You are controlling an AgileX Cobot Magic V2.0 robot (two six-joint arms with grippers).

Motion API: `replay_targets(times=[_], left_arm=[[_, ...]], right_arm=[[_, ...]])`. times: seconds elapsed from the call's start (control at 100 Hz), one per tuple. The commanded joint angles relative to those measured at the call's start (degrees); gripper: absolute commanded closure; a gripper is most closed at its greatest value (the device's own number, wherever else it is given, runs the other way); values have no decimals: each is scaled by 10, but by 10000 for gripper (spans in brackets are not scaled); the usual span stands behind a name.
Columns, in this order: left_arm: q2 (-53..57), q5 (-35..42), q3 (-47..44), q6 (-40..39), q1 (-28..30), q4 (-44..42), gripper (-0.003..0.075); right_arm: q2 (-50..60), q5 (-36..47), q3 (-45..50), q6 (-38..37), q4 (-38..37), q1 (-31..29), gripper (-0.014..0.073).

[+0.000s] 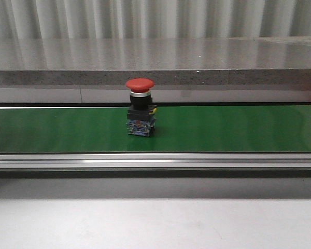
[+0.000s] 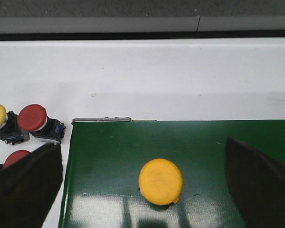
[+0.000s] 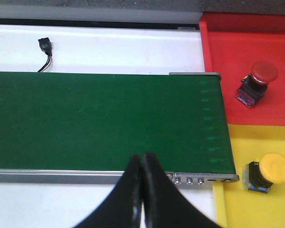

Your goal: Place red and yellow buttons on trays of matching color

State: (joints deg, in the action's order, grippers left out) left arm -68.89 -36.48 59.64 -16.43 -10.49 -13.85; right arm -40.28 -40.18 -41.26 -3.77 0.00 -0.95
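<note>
Left fingers [image 2: 23, 190] spread wide astride the yellow button [image 2: 161, 181] on the green belt [image 2: 204, 142], seemingly ready to grasp; right fingers [image 3: 143, 190] pressed together, empty.

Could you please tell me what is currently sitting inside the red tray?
The red plastic tray holds one red-capped push button, tilted on its dark body. Nothing else shows on the visible part; the tray runs past the picture's edge, so the rest cannot be checked.
</note>
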Motion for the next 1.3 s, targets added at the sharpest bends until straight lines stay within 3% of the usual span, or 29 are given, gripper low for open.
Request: replay_targets(times=[0.0, 0.35, 0.48, 0.68, 1.02, 1.29], left_arm=[[57, 40, -7, -1, -9, -7, 83], [266, 98, -178, -1, -9, -11, 86], [341, 108, -243, -1, -9, -29, 122], [424, 112, -295, -1, -9, -30, 279], [446, 126, -297, -1, -9, -33, 731], [446, 127, -297, -1, -9, -34, 740]], right_arm=[[2, 34, -15, 5, -4, 1, 660], [2, 34, -15, 5, -4, 1, 660], [2, 34, -15, 5, -4, 1, 660], [2, 34, -15, 5, -4, 1, 660], [2, 34, -15, 5, -4, 1, 660], [2, 34, -15, 5, -4, 1, 660]])
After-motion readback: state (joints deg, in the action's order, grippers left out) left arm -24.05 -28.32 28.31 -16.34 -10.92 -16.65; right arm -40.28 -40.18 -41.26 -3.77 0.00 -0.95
